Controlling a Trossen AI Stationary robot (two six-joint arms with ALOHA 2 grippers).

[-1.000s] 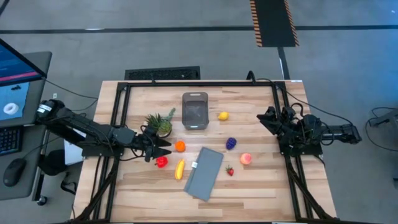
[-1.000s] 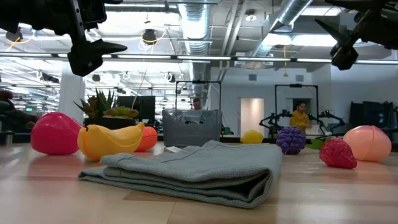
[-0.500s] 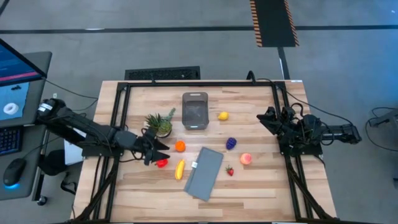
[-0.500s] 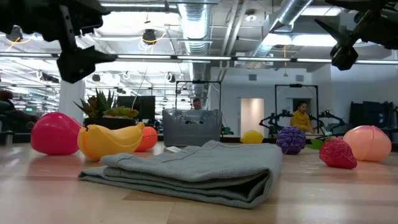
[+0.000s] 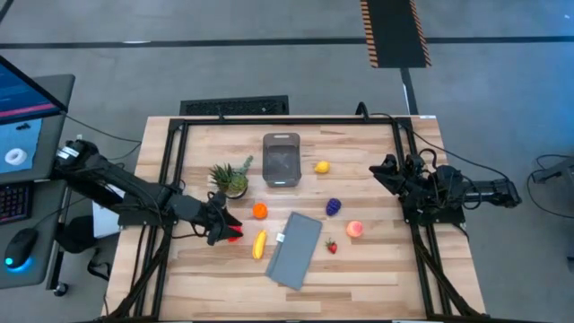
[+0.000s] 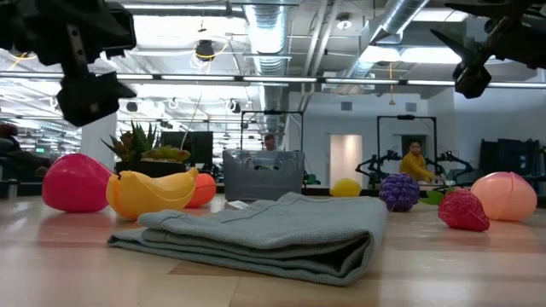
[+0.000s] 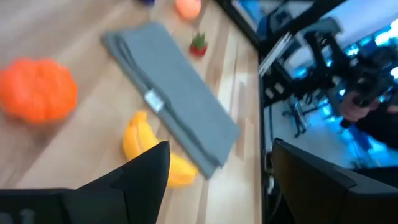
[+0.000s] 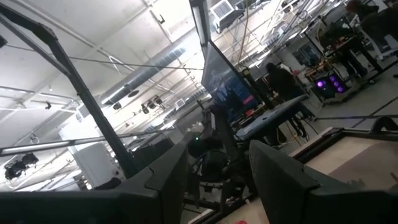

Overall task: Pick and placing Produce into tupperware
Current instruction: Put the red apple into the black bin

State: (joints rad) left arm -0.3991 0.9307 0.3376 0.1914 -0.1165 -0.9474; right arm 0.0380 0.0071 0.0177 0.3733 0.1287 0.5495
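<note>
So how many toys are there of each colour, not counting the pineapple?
Red: 2, the red fruit and strawberry
Yellow: 2, lemon and banana
Orange: 1, the orange
Purple: 1, grapes
Pink: 1, peach
Total: 7

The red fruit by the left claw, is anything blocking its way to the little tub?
Partly. From the red fruit toward the tupperware, the orange sits almost on the straight line, and the pineapple stands beside it. The left gripper could lift over them.

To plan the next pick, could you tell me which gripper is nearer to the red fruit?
The left. The left gripper is right at the red fruit, above it. The right gripper waits at the table's far right edge, well away.
</note>
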